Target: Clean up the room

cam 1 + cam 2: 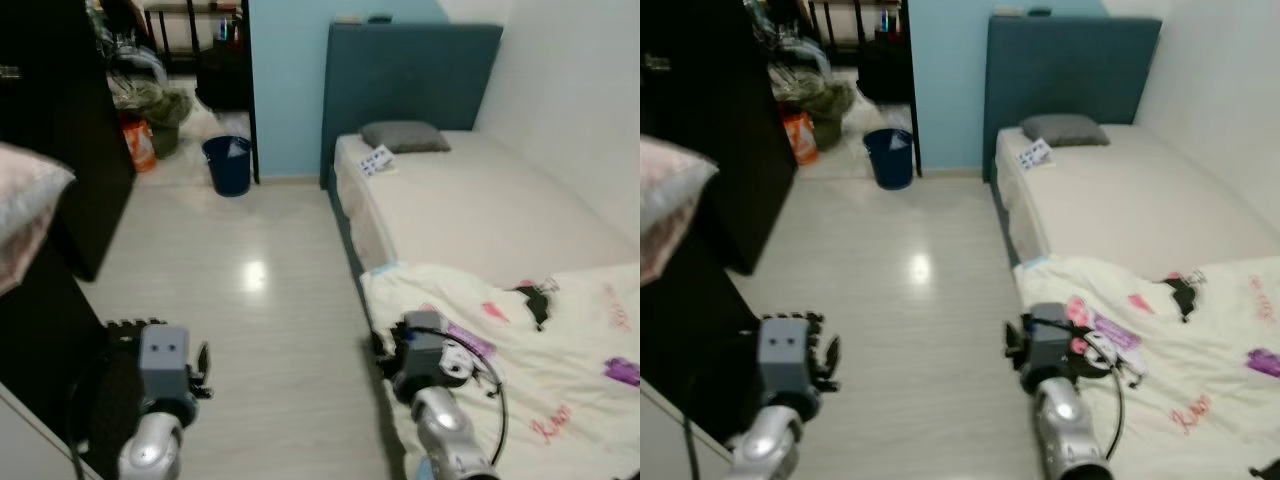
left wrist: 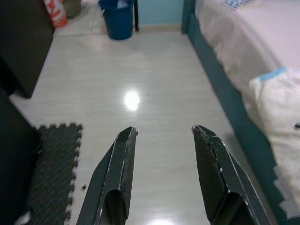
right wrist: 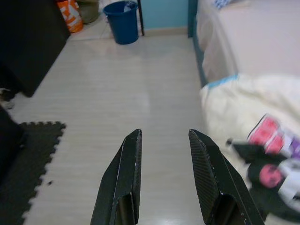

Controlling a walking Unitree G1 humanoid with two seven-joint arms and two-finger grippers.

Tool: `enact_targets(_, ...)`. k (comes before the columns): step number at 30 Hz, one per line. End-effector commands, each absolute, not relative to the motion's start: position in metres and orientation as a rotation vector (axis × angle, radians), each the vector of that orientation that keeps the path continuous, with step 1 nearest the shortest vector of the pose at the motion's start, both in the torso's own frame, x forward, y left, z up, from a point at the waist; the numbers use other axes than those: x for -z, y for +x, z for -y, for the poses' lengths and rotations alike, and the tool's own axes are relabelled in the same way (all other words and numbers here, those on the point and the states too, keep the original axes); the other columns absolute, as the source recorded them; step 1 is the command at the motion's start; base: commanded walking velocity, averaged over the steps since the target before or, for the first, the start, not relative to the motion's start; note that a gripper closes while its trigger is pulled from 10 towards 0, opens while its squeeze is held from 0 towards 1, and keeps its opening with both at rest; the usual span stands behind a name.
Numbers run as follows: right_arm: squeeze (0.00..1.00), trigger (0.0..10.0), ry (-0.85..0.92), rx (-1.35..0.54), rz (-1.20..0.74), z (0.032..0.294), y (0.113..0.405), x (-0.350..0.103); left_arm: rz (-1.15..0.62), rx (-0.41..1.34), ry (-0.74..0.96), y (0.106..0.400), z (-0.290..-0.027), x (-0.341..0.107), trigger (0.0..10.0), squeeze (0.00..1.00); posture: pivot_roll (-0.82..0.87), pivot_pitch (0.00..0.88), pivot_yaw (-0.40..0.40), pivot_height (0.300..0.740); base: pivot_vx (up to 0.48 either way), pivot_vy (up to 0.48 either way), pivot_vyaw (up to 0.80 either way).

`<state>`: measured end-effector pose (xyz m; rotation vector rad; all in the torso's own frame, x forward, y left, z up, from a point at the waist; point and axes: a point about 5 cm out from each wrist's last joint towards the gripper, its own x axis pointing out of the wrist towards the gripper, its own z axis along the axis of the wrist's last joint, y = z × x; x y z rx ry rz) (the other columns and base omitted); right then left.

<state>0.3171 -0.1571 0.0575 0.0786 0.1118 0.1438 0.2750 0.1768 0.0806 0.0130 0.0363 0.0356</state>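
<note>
A pale, glossy floor (image 1: 250, 290) runs as an open lane between the dark cabinet (image 1: 60, 150) on the robot's left and the bed (image 1: 480, 200) on its right, up to a blue bucket (image 1: 229, 164) standing near the light blue wall (image 1: 285, 80) at the far end. The teal bed frame's long edge borders the lane. A cream printed blanket (image 1: 520, 350) lies rumpled on the near part of the mattress, its edge hanging over the bedside; a grey pillow (image 1: 405, 136) rests by the headboard (image 1: 415, 70). A dark foam mat (image 2: 54, 173) with a toothed edge lies on the floor at near left. The left gripper (image 2: 164, 140) hangs over bare floor beside the mat, fingers spread and empty. The right gripper (image 3: 164, 140) hangs just beside the blanket's edge, fingers likewise spread, holding nothing.
</note>
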Motion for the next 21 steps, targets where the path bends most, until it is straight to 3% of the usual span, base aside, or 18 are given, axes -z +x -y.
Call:
enact_targets(1,0.00,10.0,0.094,-0.152,-0.121,0.1510,0.3160,-0.0546,-0.052,-0.055,0.017,0.2707,-0.1829,-0.0763,10.0,0.00,0.00,0.075,-0.054,0.740,0.322,0.000,0.00)
enact_targets(21,0.00,10.0,0.100,-0.154,-0.118,0.1495,0.3175,-0.0554,-0.052,-0.061,0.014,0.2728,-0.1848,-0.0770,10.0,0.00,0.00,0.080,-0.048,0.740,0.322,0.000,0.00)
